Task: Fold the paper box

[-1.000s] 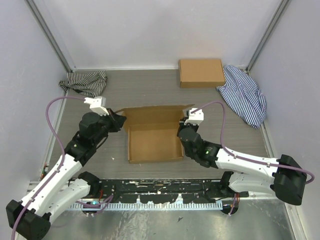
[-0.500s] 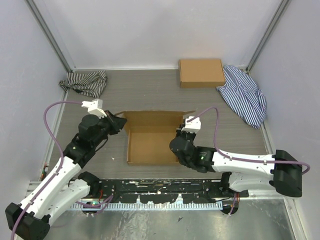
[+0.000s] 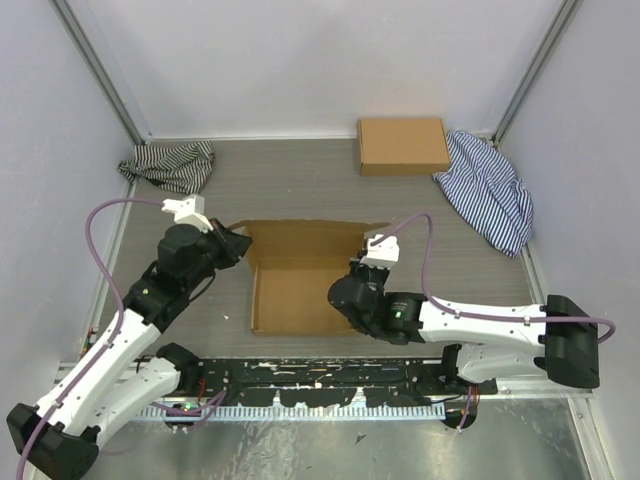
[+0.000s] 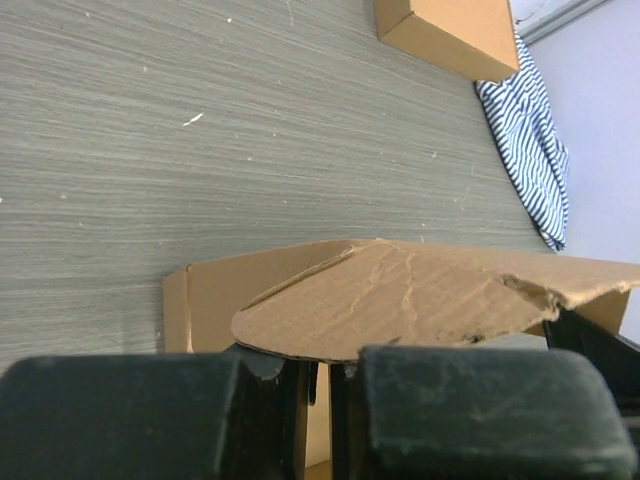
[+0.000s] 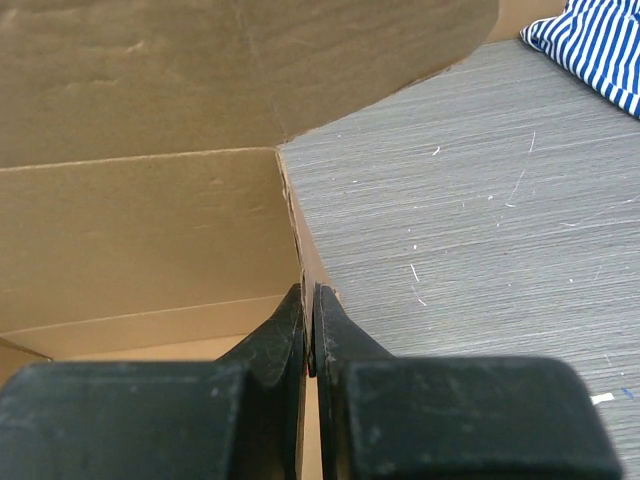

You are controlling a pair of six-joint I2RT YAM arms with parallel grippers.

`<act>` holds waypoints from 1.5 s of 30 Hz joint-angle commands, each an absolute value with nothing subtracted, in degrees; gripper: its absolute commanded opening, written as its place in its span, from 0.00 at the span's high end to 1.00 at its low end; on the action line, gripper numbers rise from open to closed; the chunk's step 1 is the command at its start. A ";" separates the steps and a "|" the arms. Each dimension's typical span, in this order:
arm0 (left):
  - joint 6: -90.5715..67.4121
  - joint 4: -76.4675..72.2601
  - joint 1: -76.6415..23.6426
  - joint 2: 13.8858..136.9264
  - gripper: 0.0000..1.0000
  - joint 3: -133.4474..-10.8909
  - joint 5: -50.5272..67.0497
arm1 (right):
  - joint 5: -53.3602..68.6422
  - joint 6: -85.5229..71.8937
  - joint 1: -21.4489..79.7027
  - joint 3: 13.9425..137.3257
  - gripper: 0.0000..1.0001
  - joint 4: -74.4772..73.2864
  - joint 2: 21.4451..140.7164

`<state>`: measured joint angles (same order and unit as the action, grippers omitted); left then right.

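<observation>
We see bright, even light falling from above the paper box (image 3: 300,290), which throws only soft, faint shadows onto the table (image 3: 300,190) just beside it. In both wrist views the near fingers (image 4: 120,415) blur, while the box's edges look crisp.

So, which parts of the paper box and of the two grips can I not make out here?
Right wrist view: the near part of the paper box, hidden behind the right gripper.
Left wrist view: most of the floor of the box, covered by its raised flap and the left gripper.
Top view: both pinch points, hidden under the wrists.
</observation>
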<state>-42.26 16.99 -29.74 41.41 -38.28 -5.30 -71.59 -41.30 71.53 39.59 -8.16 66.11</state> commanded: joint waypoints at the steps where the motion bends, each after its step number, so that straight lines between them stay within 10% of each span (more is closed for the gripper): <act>1: -39.13 17.06 -29.82 44.76 0.87 -43.69 -8.94 | -74.08 -41.15 71.02 43.75 0.91 -9.10 67.75; 16: -28.56 8.24 -29.79 56.27 0.80 -48.91 -17.94 | -49.17 -24.13 55.93 54.86 0.89 -2.02 76.18; 40: -27.52 9.24 -29.79 53.43 0.80 -43.25 -19.34 | -49.47 -31.43 55.67 52.81 0.92 -4.42 78.20; 45: -29.38 12.02 -29.79 49.77 0.74 -40.99 -17.97 | -51.77 -34.30 58.45 52.56 0.78 -7.50 77.56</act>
